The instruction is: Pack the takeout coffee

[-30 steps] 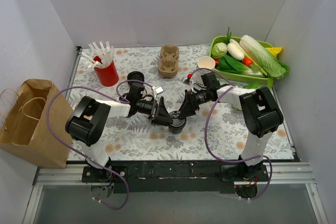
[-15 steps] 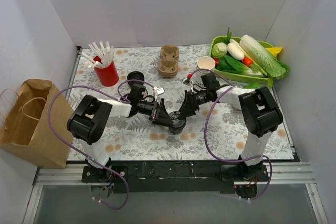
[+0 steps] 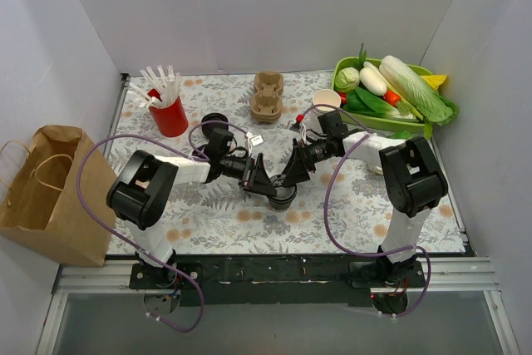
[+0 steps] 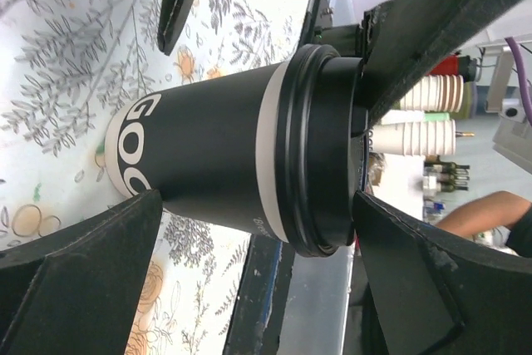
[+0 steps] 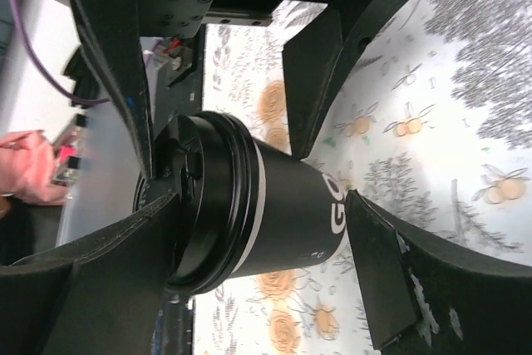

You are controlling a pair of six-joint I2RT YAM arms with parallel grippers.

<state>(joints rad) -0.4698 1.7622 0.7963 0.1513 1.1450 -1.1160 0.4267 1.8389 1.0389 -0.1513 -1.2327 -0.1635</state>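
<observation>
Bright, even overhead light; sharp views, soft shadows.

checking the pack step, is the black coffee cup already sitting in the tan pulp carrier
No, the black paper coffee cup with black lid stands on the floral tablecloth between both arms, while the tan moulded-pulp carrier sits apart behind it.

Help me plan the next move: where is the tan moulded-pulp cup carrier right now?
In the top view, the tan moulded-pulp cup carrier sits at the table's far centre, between the red cup of white straws on its left and the small white paper cup on its right.
</observation>
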